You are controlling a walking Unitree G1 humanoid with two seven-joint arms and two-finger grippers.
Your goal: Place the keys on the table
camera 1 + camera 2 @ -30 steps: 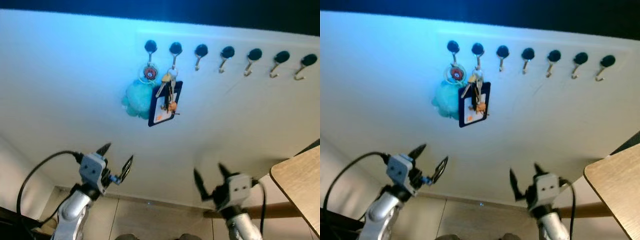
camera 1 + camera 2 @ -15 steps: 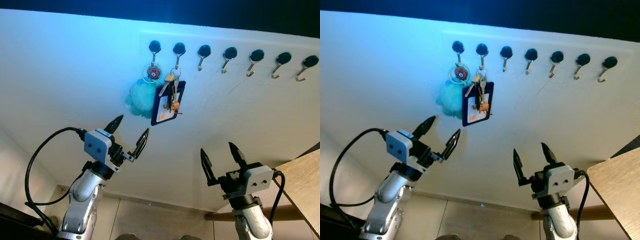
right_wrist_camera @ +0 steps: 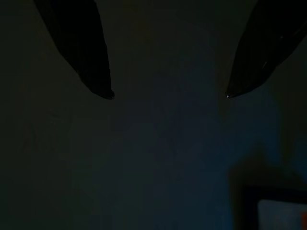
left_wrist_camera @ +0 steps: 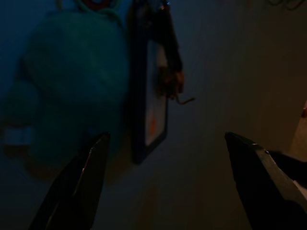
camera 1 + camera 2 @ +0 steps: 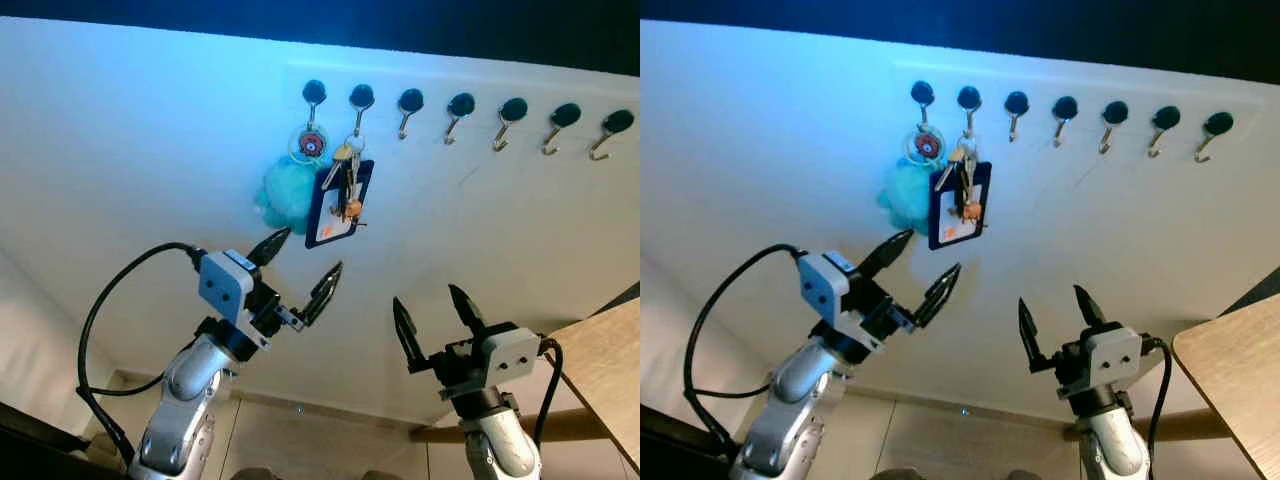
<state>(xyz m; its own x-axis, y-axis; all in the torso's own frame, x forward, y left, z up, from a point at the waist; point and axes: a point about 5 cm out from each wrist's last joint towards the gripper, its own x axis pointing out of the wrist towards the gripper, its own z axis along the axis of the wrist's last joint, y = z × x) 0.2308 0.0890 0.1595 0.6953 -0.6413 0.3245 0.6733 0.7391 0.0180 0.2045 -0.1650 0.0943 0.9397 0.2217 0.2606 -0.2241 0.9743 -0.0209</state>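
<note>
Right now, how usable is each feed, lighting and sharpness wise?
Eye views: sharp, a blue cast on the white wall, the bunch of keys with dark blue card holder clear. Left wrist view: dim, the fuzzy teal plush keychain and open fingers discernible. Right wrist view: nearly black.

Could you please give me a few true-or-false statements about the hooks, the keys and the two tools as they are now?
1. The keys hang from the second hook from the left. True.
2. The left tool grips the keys. False: it is open, below them, apart.
3. A teal plush keychain hangs beside the keys. True.
4. The right tool is shut. False: its fingers are spread.
5. The table holds the keys. False: they hang on the wall.
</note>
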